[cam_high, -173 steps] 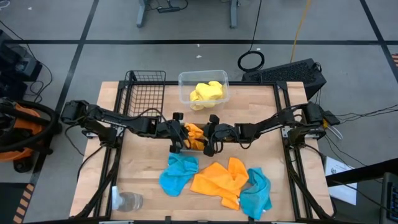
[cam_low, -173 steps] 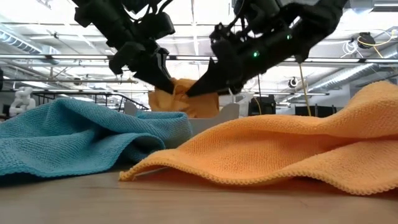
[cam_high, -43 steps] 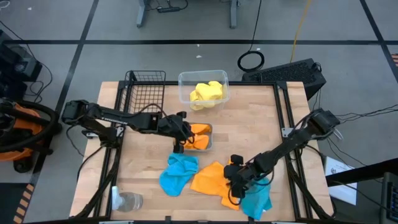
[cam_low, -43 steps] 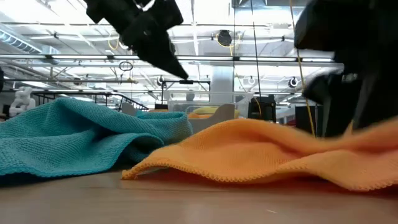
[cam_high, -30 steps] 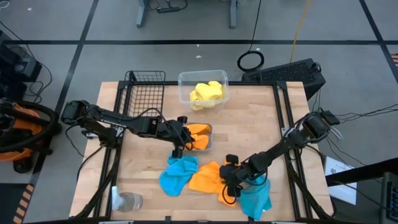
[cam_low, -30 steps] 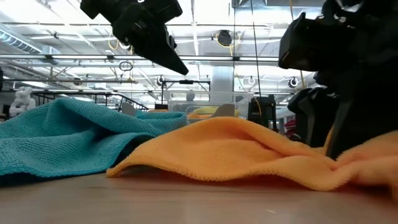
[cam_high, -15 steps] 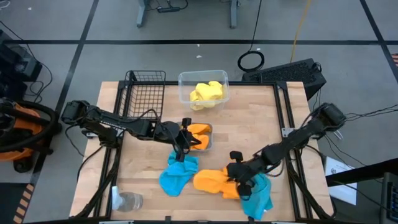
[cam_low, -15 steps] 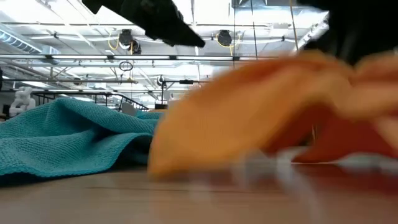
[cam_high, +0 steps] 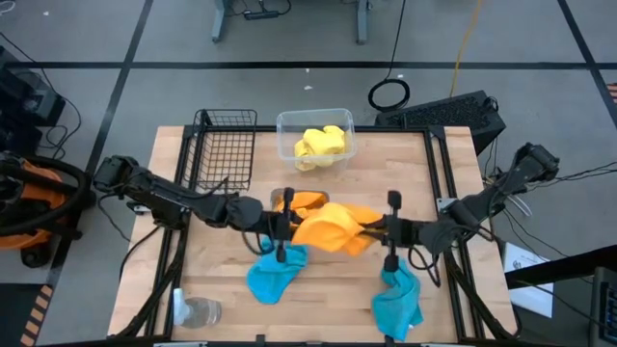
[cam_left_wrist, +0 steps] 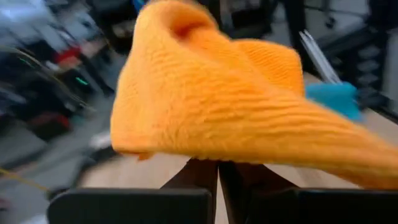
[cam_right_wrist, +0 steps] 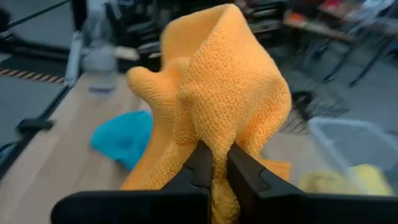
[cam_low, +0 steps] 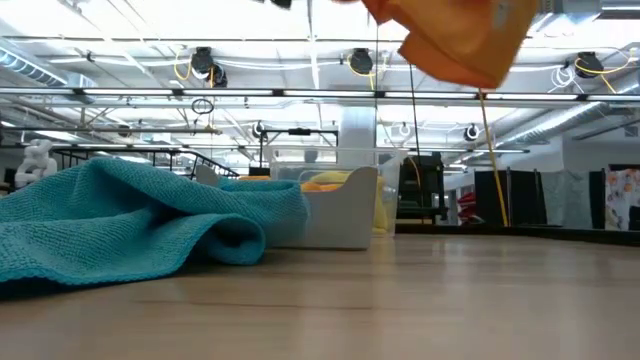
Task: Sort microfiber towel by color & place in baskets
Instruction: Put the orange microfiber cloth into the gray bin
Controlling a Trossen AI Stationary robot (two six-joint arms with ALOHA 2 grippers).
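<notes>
Hanging crumpled: orange towel (cam_high: 331, 228), sideways.

The lifted towel (cam_high: 333, 229) is bright orange with a fine woven texture. Just behind it, the grey tray (cam_high: 327, 200) holds another orange towel (cam_high: 301, 201). In front of the lifted towel, two teal towels lie on the pale wooden table (cam_high: 405, 169), one (cam_high: 273, 273) to the left and one (cam_high: 398, 301) to the right. The clear plastic tub (cam_high: 345, 127) holds a yellow towel (cam_high: 320, 145). The wire-mesh basket (cam_high: 224, 143) is black.
</notes>
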